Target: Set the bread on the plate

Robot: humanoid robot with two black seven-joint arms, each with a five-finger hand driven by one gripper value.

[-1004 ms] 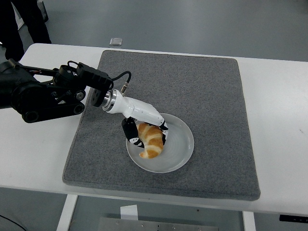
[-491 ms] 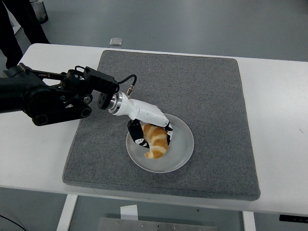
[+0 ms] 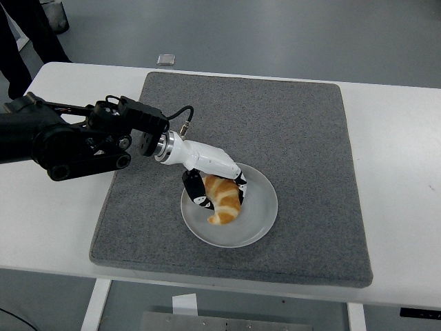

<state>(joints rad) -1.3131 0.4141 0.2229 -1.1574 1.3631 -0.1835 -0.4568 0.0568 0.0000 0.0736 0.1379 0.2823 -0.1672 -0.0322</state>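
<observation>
A golden croissant lies on the white round plate, which sits on the grey mat. My left hand, white with black fingertips, reaches in from the left and is curled around the croissant's upper end, over the plate's left half. Its fingers sit on both sides of the bread. The croissant's lower tip rests on the plate. The right arm is out of view.
The grey mat covers the middle of the white table. A person's legs stand at the top left beyond the table. A small square object lies on the floor behind the table.
My left arm moved a little to the right with the croissant, bringing it further onto the plate. Between half a second ago and now almost nothing has shifted.
</observation>
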